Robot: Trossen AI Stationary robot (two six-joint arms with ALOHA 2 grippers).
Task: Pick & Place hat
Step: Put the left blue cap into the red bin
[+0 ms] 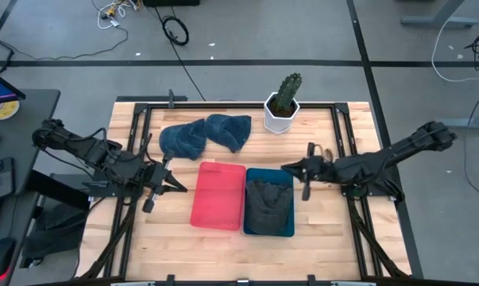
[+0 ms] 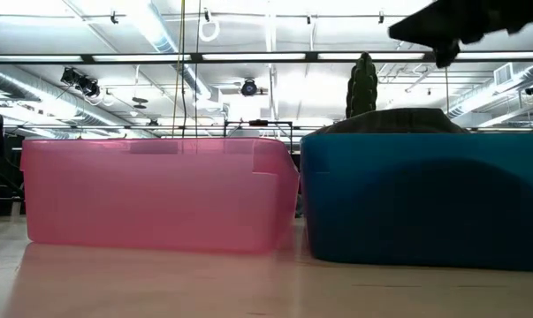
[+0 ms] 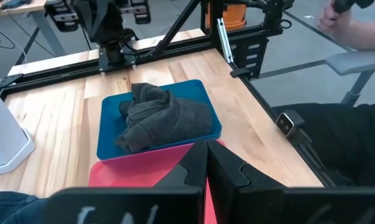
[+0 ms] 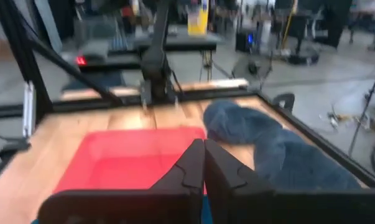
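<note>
Grey hat (image 1: pixel 269 205) in blue bin (image 1: pixel 268 232), wooden table (image 1: pixel 326 238)

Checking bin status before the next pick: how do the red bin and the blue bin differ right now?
The red bin looks empty, while the blue bin holds a crumpled dark grey hat. The red bin's walls are translucent pink in the low view, while the blue bin's are opaque. The red bin lies nearer the left gripper, the blue bin nearer the right gripper. Both are rectangular, similar in size and set side by side.
</note>
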